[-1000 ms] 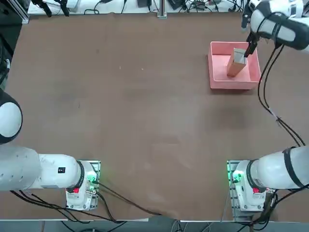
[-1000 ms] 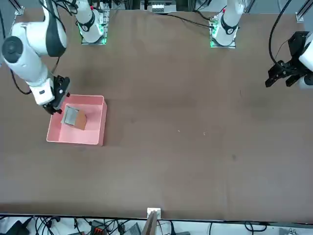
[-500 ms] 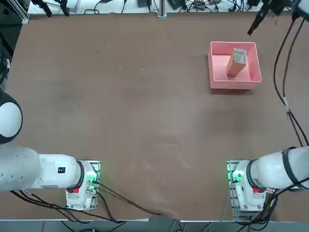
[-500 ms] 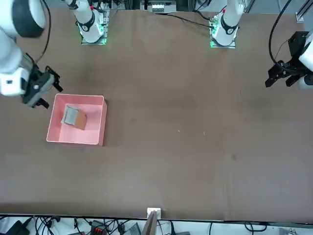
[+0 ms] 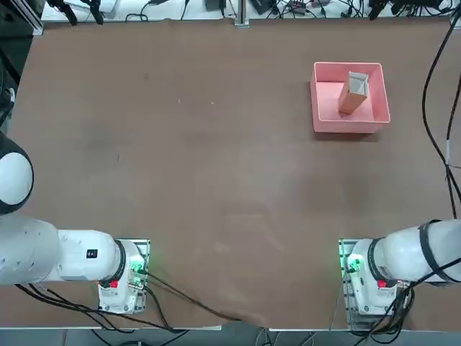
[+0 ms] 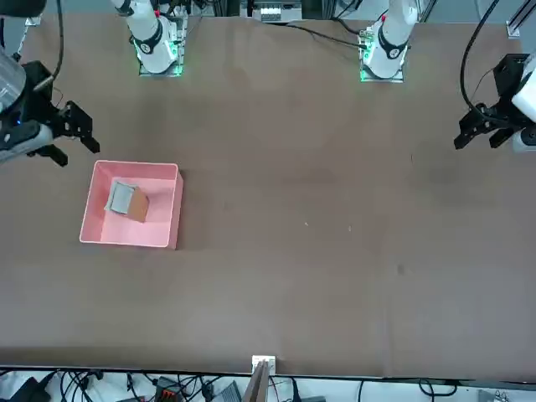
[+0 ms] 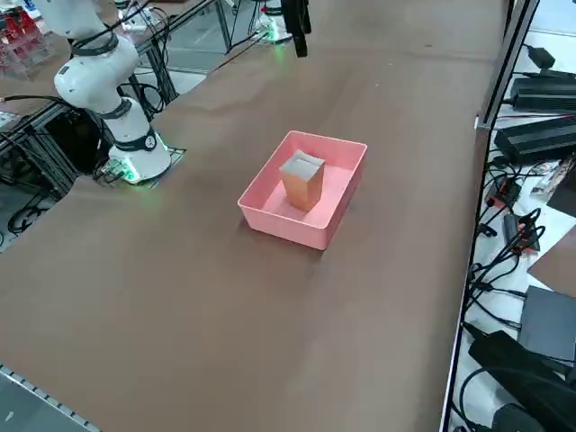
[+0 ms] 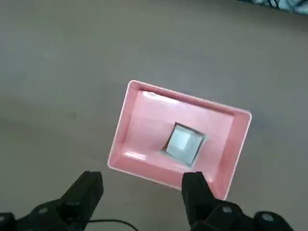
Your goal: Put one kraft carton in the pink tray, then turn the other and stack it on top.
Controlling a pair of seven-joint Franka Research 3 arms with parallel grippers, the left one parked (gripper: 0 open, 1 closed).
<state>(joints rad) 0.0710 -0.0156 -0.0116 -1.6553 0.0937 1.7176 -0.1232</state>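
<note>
The pink tray (image 5: 350, 127) sits at the far right of the table, also seen in the front view (image 6: 126, 238), side view (image 7: 281, 221) and wrist view (image 8: 121, 130). A tan kraft carton (image 5: 352, 94) stands inside it, whitish end up (image 8: 183, 141), (image 7: 302, 183), (image 6: 127, 201). Whether this is one carton or two stacked I cannot tell; no other carton shows on the table. My right gripper (image 6: 74, 151) hangs open and empty, high above the table just beyond the tray's outer side. In the wrist view its fingers (image 8: 91, 191) frame the tray from well above.
Bare brown tabletop surrounds the tray. Cables and black boxes (image 7: 540, 135) lie along the table's far edge. The arm bases (image 5: 360, 277) stand at the near edge.
My right gripper, which was at the carton in the tray, has drawn away and risen out past the tray's far corner. The carton stays upright in the tray.
</note>
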